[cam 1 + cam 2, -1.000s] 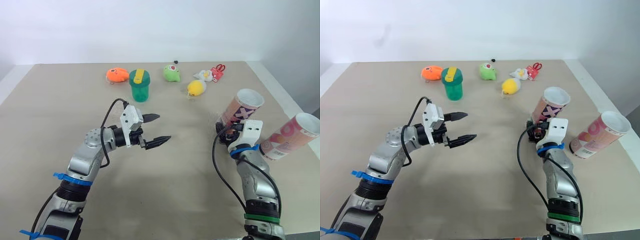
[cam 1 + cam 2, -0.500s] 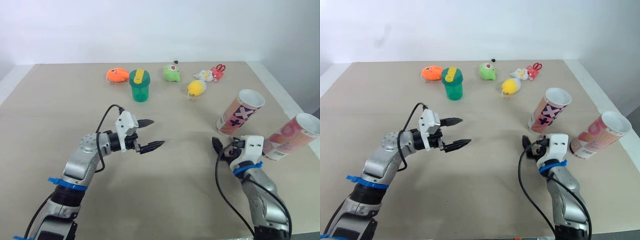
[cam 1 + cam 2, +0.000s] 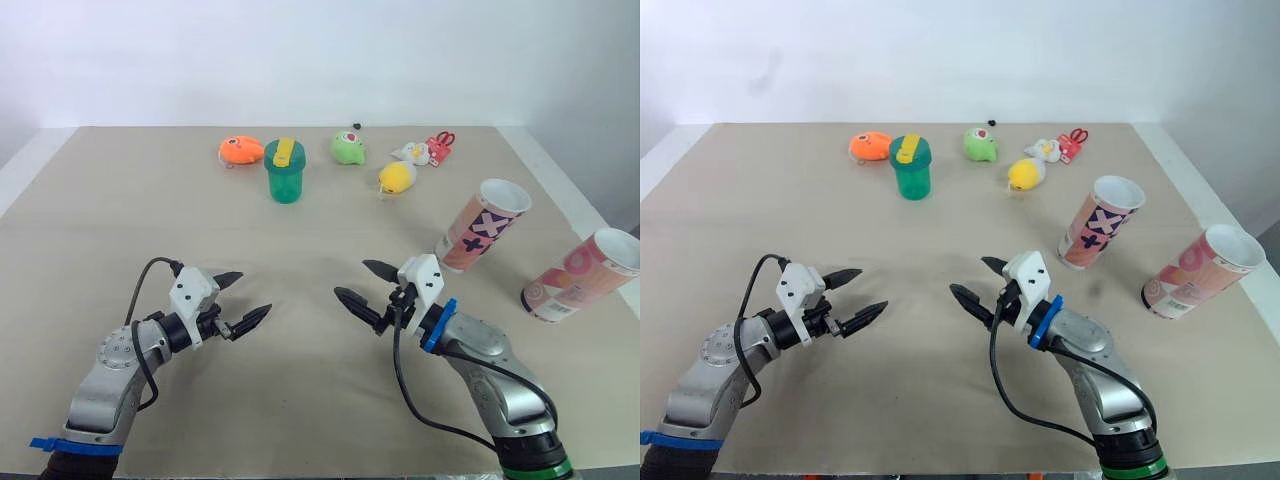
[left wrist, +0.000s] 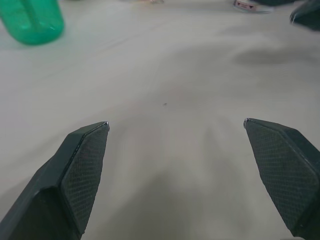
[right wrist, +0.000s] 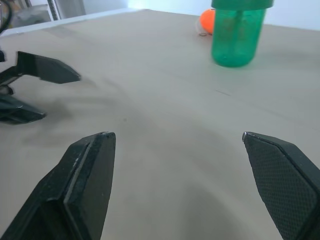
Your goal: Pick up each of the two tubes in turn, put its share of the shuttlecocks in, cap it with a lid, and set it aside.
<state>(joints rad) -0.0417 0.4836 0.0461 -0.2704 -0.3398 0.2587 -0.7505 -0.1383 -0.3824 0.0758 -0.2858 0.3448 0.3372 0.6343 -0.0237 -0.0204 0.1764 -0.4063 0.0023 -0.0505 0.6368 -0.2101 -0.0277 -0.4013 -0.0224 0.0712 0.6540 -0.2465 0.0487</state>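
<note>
Beige counter (image 3: 320, 400) runs up to a plain white wall, with small toys and a green lidded cup (image 3: 285, 171) along the upper middle of the frame. Both tubes sit at the right. The X-patterned tube (image 3: 482, 225) is at mid-right, and the pink tube (image 3: 580, 275) is near the right edge. They are apart from each other, and their open mouths point up. They stand upright.

Our left hand (image 3: 254, 293) is at the lower left and our right hand (image 3: 351, 279) at the lower centre. Both hover low over bare counter with fingers spread wide, holding nothing, well apart from either tube.

We judge the tubes to be light, thin-walled paperboard, stiff along their length but easy to dent near the open rim, with a glossy print that may slip. We would take hold across the middle of the body, fingers on opposite sides, and squeeze only moderately.
</note>
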